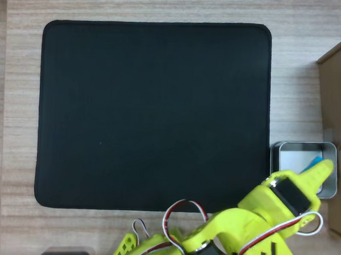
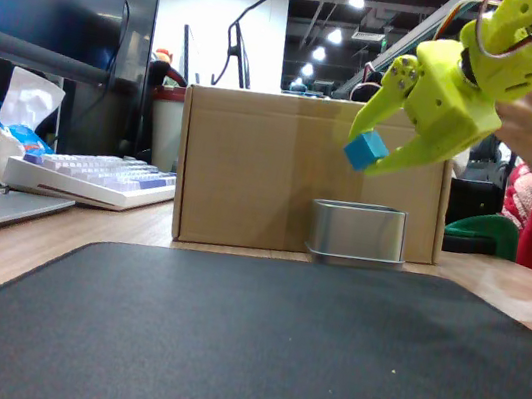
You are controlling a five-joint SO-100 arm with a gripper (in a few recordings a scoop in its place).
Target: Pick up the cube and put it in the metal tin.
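Note:
In the fixed view, my yellow gripper hangs in the air, shut on the small cyan-blue cube. The cube is tilted and sits a little above the shiny silver metal tin, which stands on the wooden table in front of the cardboard box. From overhead, the gripper reaches over the tin at the right edge of the mat. A sliver of the cube shows beside the finger, over the tin's pale bottom.
A large black mat covers the middle of the wooden table. A brown cardboard box stands right behind the tin and runs along the right side overhead. A keyboard and clutter sit far left.

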